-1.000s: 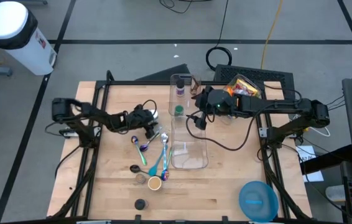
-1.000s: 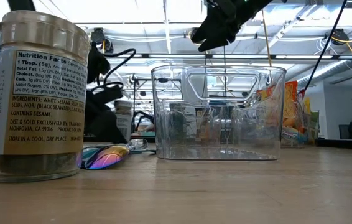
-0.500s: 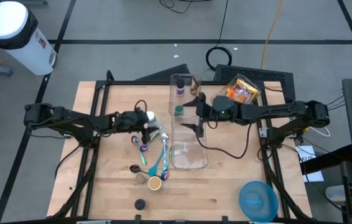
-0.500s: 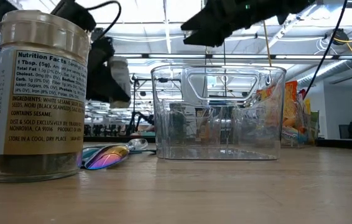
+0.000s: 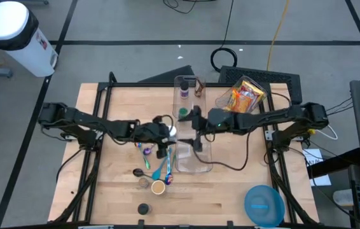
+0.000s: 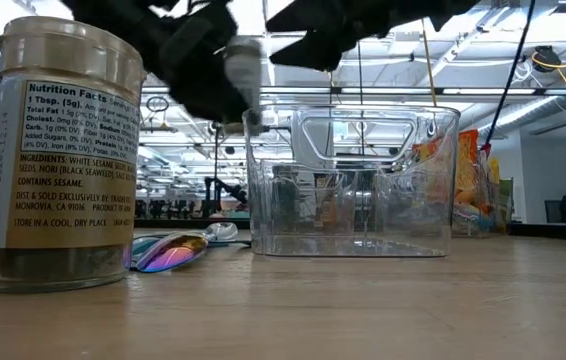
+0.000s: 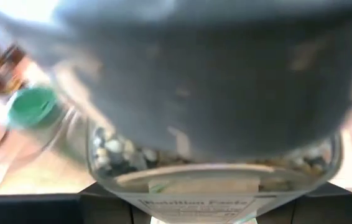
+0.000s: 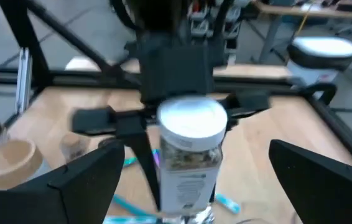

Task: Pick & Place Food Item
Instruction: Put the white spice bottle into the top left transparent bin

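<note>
A glass spice jar with a white lid (image 8: 191,134) is held in my left gripper (image 5: 162,135), which is shut on it. The jar is in the air at the left rim of the clear plastic bin (image 5: 193,166). It also shows in the high view (image 5: 169,131), the low view (image 6: 243,75) and the left wrist view (image 7: 213,162). My right gripper (image 5: 196,132) is open and empty above the bin, facing the jar, its fingers (image 8: 83,183) spread wide apart. My left gripper pinches the jar's glass body (image 8: 185,163), below the lid, between its two fingers. It comes slanting down from the table's left side. The jar is upright with its lid up, lifted clear of the table. The jar itself hides the exact place of contact.
Two small bottles, purple-capped (image 5: 184,93) and green-capped (image 5: 182,113), stand at the bin's far end. Coloured spoons (image 5: 161,159), a seasoning jar (image 6: 63,150), a wooden cup (image 5: 158,187) and a black cap (image 5: 143,208) lie left of the bin. A snack container (image 5: 242,94) and a blue bowl (image 5: 264,205) are on the right.
My left gripper has lifted the jar off the table and carried it toward the table's right edge, up to the bin's left rim. My right gripper has moved a little toward the table's left and near edges, over the bin.
</note>
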Action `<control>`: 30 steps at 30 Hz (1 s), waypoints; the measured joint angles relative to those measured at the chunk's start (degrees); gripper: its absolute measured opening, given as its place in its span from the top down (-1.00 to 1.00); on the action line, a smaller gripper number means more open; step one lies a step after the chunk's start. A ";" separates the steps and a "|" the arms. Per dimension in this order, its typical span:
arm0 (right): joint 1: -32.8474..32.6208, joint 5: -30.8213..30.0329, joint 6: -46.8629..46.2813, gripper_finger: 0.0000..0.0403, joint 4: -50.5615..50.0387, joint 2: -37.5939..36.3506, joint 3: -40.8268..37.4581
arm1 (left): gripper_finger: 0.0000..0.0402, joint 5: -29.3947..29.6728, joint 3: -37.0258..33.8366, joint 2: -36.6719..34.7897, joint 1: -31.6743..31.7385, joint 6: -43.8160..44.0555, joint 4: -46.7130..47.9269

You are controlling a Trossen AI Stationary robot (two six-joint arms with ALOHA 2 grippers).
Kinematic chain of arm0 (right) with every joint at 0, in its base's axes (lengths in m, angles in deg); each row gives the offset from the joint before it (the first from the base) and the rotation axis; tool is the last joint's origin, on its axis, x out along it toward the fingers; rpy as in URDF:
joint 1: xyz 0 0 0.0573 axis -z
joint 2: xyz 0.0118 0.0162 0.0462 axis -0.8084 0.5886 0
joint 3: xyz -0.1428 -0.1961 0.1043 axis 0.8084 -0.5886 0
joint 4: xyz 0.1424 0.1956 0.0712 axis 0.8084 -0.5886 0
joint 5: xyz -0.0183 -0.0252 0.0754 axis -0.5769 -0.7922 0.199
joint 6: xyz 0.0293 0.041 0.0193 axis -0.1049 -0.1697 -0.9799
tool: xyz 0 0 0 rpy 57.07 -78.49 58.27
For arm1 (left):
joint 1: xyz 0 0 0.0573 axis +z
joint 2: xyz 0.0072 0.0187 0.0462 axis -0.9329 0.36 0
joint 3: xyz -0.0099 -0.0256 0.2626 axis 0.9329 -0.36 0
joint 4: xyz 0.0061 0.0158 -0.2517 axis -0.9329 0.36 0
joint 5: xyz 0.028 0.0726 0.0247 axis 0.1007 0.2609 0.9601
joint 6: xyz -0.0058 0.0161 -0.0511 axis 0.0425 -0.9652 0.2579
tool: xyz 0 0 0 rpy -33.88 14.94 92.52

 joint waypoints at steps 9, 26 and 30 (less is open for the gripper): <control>-1.19 0.04 -1.86 -0.95 4.92 3.98 0.02 | 0.01 -0.14 4.41 5.88 -2.30 -2.61 0.78; -1.09 2.24 -5.12 0.05 2.77 3.96 0.02 | 0.01 0.65 4.41 5.98 -1.38 -1.01 1.70; -1.02 3.49 -5.15 0.05 0.91 2.96 0.02 | -0.09 0.23 4.41 5.48 -1.38 -0.96 3.25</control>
